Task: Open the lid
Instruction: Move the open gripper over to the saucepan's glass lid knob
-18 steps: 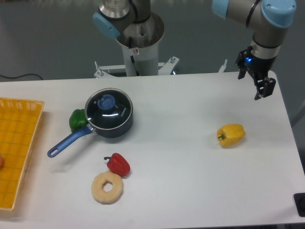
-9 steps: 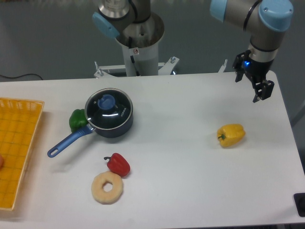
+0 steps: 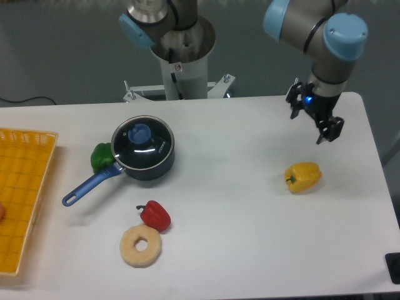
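The round glass lid (image 3: 144, 142) with a thin metal rim and a blue knob (image 3: 141, 132) lies flat on the dark blue saucepan (image 3: 149, 167), left of the table's middle. The saucepan's blue handle (image 3: 89, 185) points to the front left. My gripper (image 3: 314, 122) hangs over the table's back right, far to the right of the lid. Its fingers stand apart with nothing between them.
A green pepper (image 3: 100, 156) touches the saucepan's left side. A red pepper (image 3: 155, 215) and a pale doughnut ring (image 3: 140, 245) lie in front of the saucepan. A yellow pepper (image 3: 303, 176) lies just in front of my gripper. A yellow basket (image 3: 25, 187) is at the left edge.
My gripper has moved left and a little toward the front, away from the table's right edge. The lid and saucepan have not moved.
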Controlling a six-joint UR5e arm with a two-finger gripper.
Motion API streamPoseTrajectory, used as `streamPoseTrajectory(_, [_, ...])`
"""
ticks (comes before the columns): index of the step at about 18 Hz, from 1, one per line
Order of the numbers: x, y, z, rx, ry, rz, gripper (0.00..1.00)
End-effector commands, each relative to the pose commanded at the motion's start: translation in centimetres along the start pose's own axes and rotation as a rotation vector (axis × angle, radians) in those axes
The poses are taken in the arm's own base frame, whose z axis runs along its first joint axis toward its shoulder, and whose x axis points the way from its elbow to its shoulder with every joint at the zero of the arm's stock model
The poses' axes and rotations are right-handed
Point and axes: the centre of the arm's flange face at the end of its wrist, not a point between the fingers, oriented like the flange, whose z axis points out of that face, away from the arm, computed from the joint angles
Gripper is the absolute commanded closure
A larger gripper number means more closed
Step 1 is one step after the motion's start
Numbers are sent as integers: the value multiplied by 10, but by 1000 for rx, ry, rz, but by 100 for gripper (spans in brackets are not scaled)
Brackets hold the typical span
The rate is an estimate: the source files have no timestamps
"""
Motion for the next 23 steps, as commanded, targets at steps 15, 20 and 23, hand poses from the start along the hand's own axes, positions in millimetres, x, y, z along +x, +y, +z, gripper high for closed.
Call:
streamPoseTrajectory(15, [17, -97, -12, -120, -85, -4, 0])
streamPoseTrajectory(20, [43, -132, -3, -113, -73, -57, 0])
streamPoseTrajectory(23, [64, -153, 7, -117, -53, -68, 0])
